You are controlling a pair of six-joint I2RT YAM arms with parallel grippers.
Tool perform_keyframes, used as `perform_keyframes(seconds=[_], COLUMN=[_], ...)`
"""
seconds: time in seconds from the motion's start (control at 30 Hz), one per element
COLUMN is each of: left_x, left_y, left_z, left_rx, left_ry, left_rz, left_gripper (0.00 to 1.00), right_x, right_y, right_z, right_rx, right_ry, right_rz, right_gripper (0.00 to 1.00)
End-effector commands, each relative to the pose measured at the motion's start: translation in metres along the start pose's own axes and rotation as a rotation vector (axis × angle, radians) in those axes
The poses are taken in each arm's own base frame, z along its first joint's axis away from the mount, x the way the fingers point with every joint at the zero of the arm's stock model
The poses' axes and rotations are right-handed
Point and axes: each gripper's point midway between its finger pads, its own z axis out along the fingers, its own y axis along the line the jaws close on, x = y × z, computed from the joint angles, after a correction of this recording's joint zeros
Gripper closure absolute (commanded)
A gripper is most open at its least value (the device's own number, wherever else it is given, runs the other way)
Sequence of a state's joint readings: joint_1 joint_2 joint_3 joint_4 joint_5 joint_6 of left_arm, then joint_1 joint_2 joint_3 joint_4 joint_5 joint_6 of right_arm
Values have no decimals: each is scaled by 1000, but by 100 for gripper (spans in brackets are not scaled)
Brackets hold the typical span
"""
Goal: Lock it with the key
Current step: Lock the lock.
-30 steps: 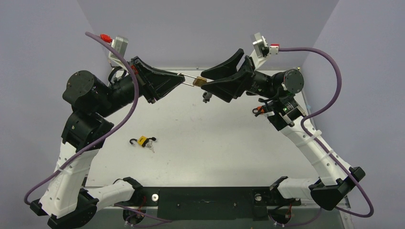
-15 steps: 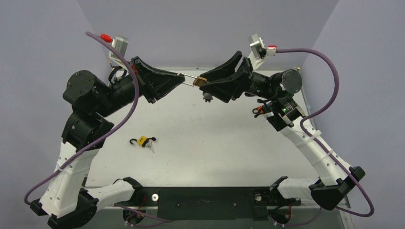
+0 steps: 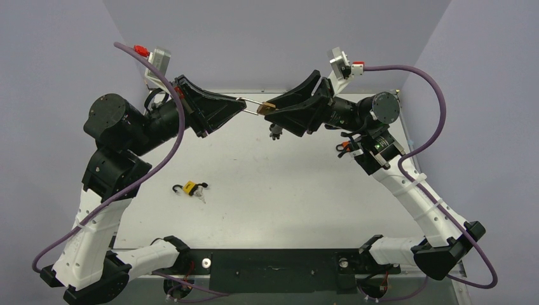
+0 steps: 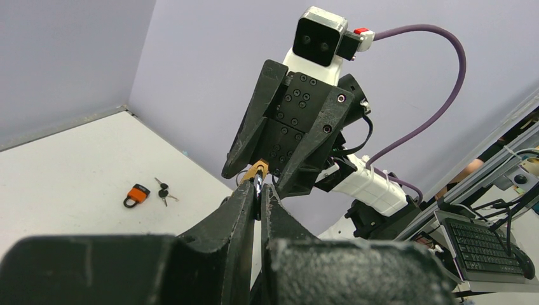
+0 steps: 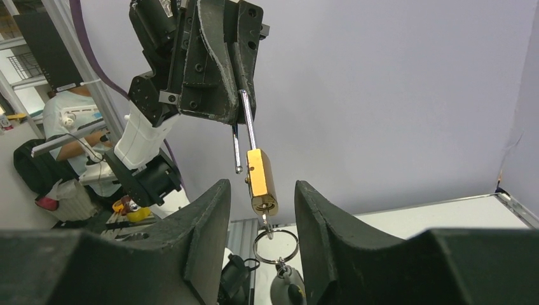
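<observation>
**Right wrist rolls a touch; the lock hangs open**

Your left gripper (image 5: 243, 95) is clamped on the shackle (image 5: 249, 124), holding the brass padlock (image 5: 262, 181) in the air over the far side of the table (image 3: 305, 190). In the last 1 s your right gripper (image 3: 274, 109) has rolled slightly. Its fingers stand parted on either side of the body and grip nothing. The shackle's free end is still out and the key (image 5: 266, 223) sits in the bottom, so locking remains undone.
</observation>
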State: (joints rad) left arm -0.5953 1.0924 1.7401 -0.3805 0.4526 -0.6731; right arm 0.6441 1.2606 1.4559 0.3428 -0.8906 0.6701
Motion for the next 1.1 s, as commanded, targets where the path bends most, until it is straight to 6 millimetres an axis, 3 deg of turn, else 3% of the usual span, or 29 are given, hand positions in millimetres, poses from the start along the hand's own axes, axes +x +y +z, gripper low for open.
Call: perform_keyframes(seconds=[0.0,0.13,0.47,0.53,0.77,1.07], left_x=[-21,-20,-7,2,33,57], left_y=[-23,-22,-12,-7,-2,-11], left_z=[-6,-6,-7,-10,-30,-45], left_rx=[62,60,37,19,17,100], left_ry=[-69,-66,-22,12,117,208], left_rz=[33,31,44,59,114,152], left_gripper=[100,100,100,99,74,65], right_x=[-7,-7,-5,-3,5,22], right_y=[7,8,12,16,32,46], right_z=[2,3,-1,-6,-23,-31], right_rx=[-25,-27,-17,-12,-7,-25], right_ry=[-22,-22,-22,-19,-11,35], right_rz=[-44,-42,-10,0,43,97], right_gripper=[63,68,99,100,100,100])
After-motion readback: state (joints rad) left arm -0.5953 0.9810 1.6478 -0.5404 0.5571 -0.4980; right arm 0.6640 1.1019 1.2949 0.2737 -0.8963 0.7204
